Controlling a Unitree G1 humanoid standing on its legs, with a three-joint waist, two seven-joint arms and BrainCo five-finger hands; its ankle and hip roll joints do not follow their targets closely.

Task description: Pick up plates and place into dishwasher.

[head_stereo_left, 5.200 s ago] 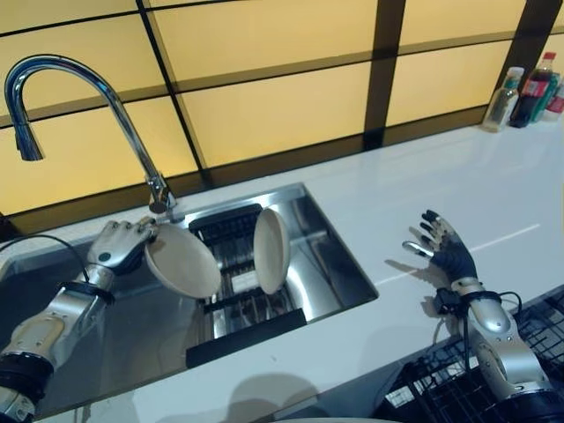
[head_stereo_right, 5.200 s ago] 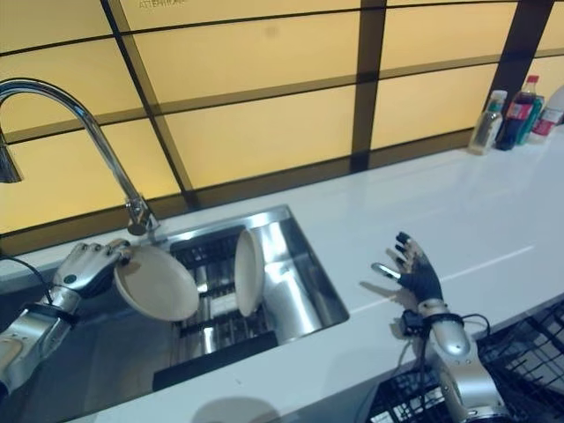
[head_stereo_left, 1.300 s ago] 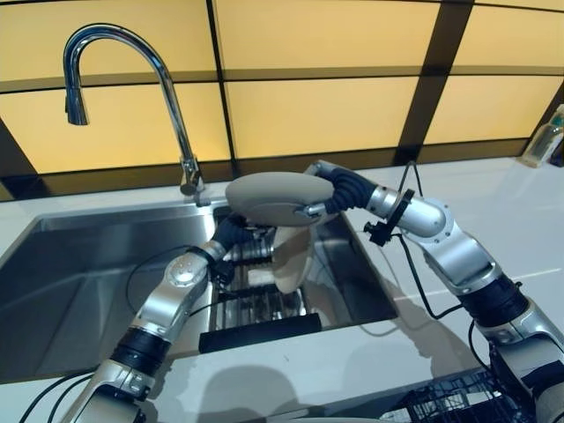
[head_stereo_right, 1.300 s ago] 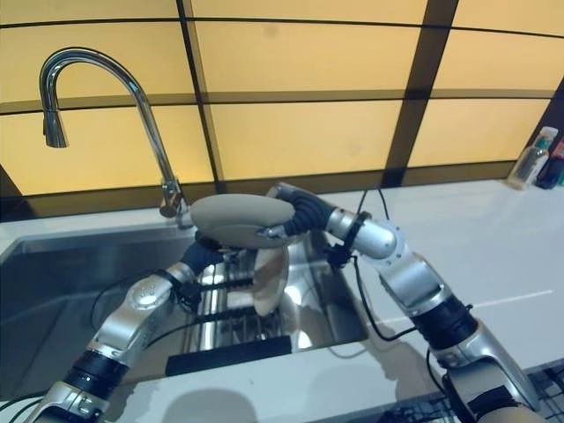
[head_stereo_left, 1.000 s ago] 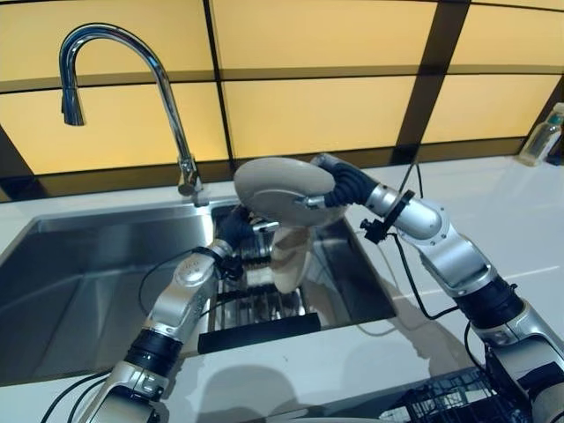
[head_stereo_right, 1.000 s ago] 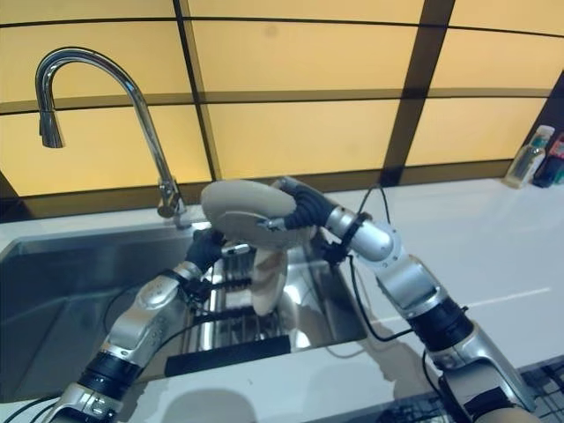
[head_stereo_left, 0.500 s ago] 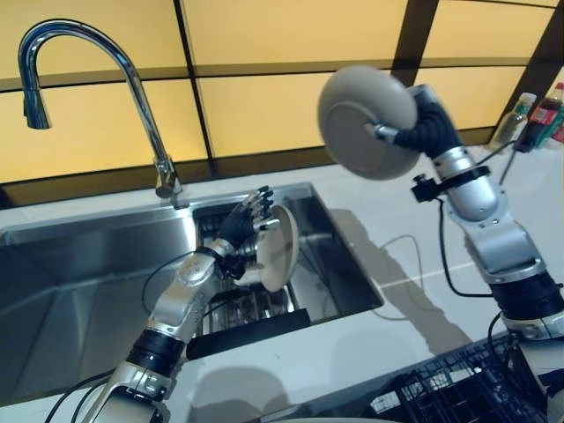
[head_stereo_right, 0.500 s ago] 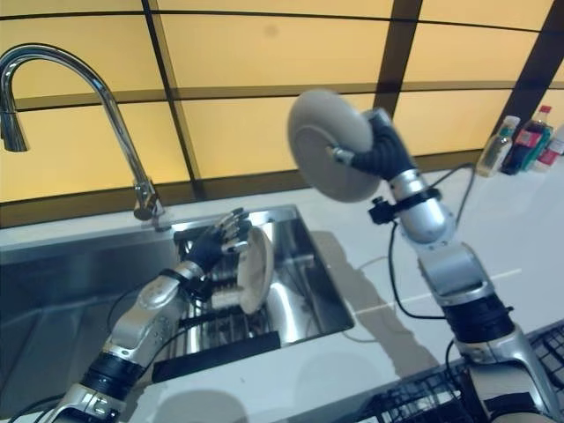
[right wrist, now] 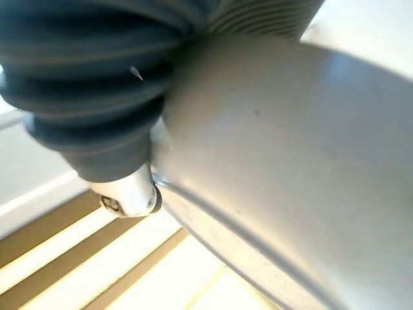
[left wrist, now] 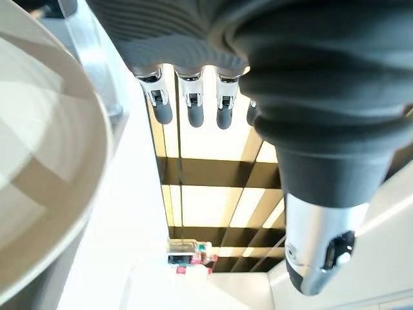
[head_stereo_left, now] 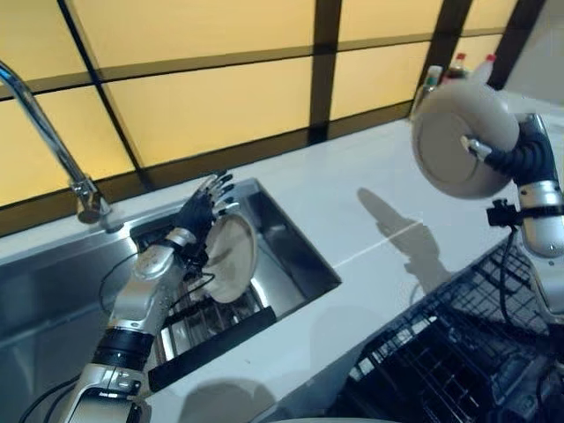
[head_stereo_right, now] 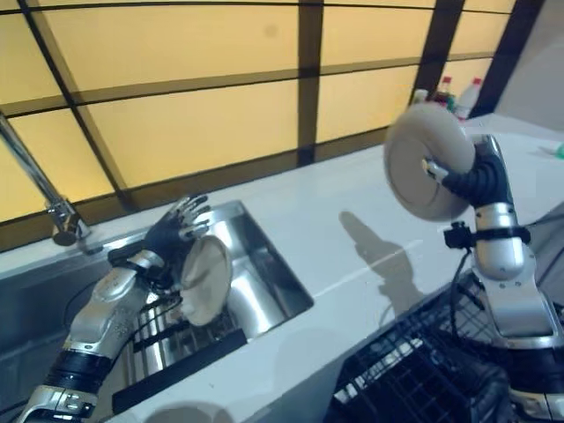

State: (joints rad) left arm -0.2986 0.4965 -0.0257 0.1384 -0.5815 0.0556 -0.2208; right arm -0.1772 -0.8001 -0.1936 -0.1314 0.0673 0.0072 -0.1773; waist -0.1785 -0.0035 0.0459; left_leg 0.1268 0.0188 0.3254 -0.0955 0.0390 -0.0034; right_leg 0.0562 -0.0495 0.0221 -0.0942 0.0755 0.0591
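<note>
Nearest, the dishwasher rack (head_stereo_left: 458,361) sits below the counter (head_stereo_left: 352,220) edge. Right hand (head_stereo_left: 515,159) raised above it — fingers clamped on a grey plate (head_stereo_left: 463,145), held upright. Left hand (head_stereo_left: 198,211) splayed open beside a second plate (head_stereo_left: 231,257) standing in the sink (head_stereo_left: 291,256).

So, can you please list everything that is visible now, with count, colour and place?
plates: 2, beige; one held up over the counter by the right hand, one standing on edge in the sink rack
sink: 1, steel, set in the counter
tap: 1, chrome, behind the sink
counter: 1, white
bottles: a few, far end of the counter
dishwasher rack: 1, black wire, below the counter edge
left hand: open, beside the sink plate
right hand: shut on the raised plate
</note>
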